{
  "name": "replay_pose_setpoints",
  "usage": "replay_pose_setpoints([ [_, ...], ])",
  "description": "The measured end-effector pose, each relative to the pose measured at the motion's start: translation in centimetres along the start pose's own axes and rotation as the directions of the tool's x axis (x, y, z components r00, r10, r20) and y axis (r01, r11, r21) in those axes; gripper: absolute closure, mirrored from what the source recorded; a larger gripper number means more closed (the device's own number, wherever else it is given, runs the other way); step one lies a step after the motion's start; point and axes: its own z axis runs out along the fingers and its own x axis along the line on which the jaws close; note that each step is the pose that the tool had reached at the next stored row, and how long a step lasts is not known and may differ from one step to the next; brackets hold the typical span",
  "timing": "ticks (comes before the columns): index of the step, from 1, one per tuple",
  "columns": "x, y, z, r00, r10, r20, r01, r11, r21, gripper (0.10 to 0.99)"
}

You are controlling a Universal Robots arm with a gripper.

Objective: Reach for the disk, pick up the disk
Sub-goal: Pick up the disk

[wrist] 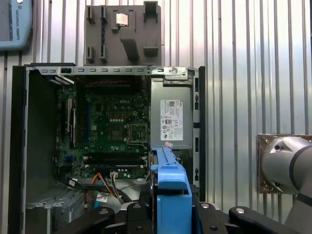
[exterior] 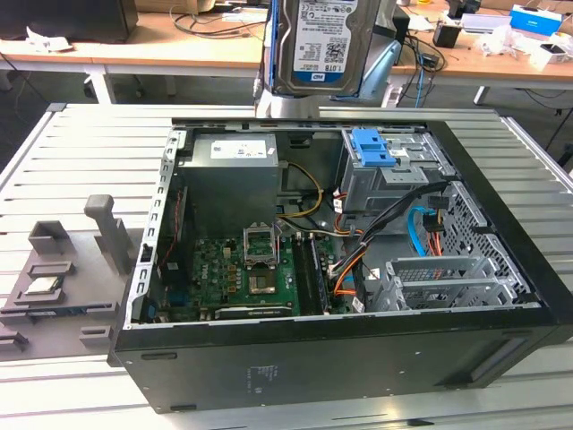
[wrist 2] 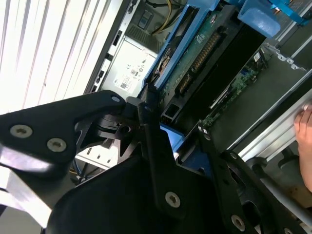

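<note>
The disk [exterior: 322,40], a silver hard drive with a white-and-blue label, hangs upright in the air above the far edge of the open computer case [exterior: 340,358] in the exterior view. Its blue bracket [wrist: 170,187] runs down the middle of the first wrist view, between the black fingers [wrist: 134,214] of my gripper [wrist: 168,212]. In the second wrist view the disk's green circuit side [wrist 2: 204,48] and blue edge sit between the black finger links [wrist 2: 151,122], and the gripper [wrist 2: 178,139] is shut on it.
Inside the case lie the motherboard [exterior: 242,269], the power supply [exterior: 235,170] and a grey drive cage with a blue latch [exterior: 374,148]. A grey fixture [exterior: 63,278] holding a small silver chip [exterior: 43,287] stands at the exterior view's left. A person's hand [wrist 2: 304,141] shows at one edge.
</note>
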Motion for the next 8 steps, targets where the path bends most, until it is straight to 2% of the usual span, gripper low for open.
replay_pose_setpoints([
  [8,-0.15,-1.64,-0.1,1.0,0.0,0.0001,0.0,1.0,0.0,0.722],
])
